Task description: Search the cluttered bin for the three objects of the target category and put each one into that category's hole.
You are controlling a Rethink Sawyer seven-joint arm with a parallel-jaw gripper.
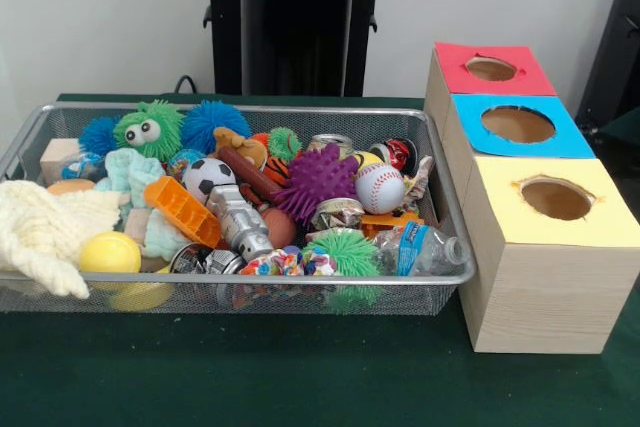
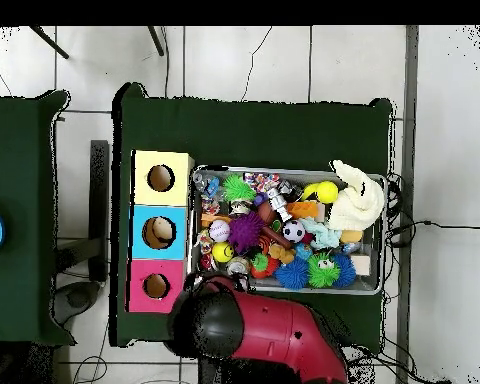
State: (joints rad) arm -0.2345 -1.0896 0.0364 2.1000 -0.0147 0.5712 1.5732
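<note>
Toy-crammed wire bin [image 1: 455,227] beside three holed boxes [image 1: 552,247]; tool perhaps at top edge, state unclear.

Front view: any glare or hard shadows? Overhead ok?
Front view: light is soft and even, a faint shine on the water bottle and the basket rim, only a weak shadow under the basket. Overhead view: even light, no hard shadows; the red arm hides the basket's near corner.
</note>
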